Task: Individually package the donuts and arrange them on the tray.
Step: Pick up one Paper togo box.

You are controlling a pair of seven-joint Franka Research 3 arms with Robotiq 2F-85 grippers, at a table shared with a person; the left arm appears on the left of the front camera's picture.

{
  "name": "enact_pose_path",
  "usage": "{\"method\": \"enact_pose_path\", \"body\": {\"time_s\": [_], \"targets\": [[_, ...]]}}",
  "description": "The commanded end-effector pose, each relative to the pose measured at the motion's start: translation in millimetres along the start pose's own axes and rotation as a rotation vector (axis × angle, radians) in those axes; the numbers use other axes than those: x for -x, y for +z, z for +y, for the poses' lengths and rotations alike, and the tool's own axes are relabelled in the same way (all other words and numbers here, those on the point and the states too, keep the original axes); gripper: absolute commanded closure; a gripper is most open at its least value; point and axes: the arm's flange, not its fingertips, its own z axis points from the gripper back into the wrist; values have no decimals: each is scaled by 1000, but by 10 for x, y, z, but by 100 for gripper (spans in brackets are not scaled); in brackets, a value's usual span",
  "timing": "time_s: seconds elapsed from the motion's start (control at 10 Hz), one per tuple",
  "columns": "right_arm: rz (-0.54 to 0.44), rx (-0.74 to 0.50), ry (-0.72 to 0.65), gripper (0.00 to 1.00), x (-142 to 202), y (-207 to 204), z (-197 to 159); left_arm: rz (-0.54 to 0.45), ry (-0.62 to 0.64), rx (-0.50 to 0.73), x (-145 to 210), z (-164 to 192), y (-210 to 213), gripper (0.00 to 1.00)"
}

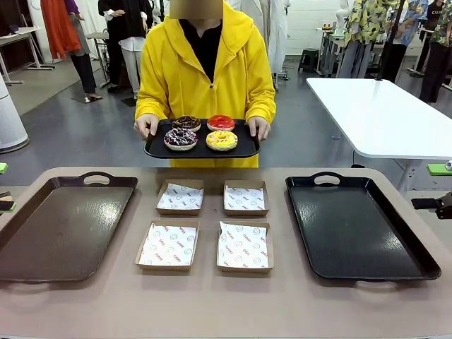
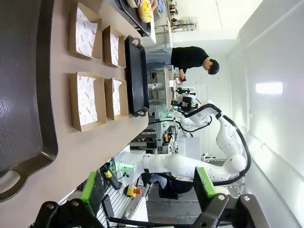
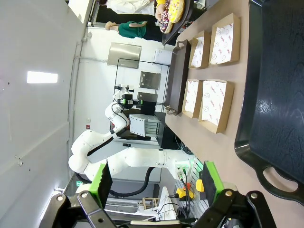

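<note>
So, jaws first: left gripper and right gripper both gape wide, nothing in them, off the near table edge. Four empty paper-lined boxes sit between two big trays. The donuts are all on a small black tray the person holds at the far side. Packaging hasn't started, I'd say; next up, a donut has to come within reach and go into a box.

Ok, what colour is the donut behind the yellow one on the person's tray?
The donut is glossy red; the front view shows it best.
</note>
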Motion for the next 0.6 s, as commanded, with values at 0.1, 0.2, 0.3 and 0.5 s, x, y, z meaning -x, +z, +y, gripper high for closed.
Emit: {"method": "enact_pose_path", "body": {"time_s": [0.1, 0.2, 0.3, 0.5], "targets": [[-1, -12, 0, 0, 1, 2, 2, -16, 6, 9, -23, -18, 4, 0], [-1, -12, 0, 0, 1, 2, 2, -16, 6, 9, -23, -18, 4, 0], [-1, -12, 0, 0, 1, 2, 2, -16, 6, 9, -23, -18, 4, 0], [-1, -12, 0, 0, 1, 2, 2, -16, 6, 9, -23, -18, 4, 0]]}}
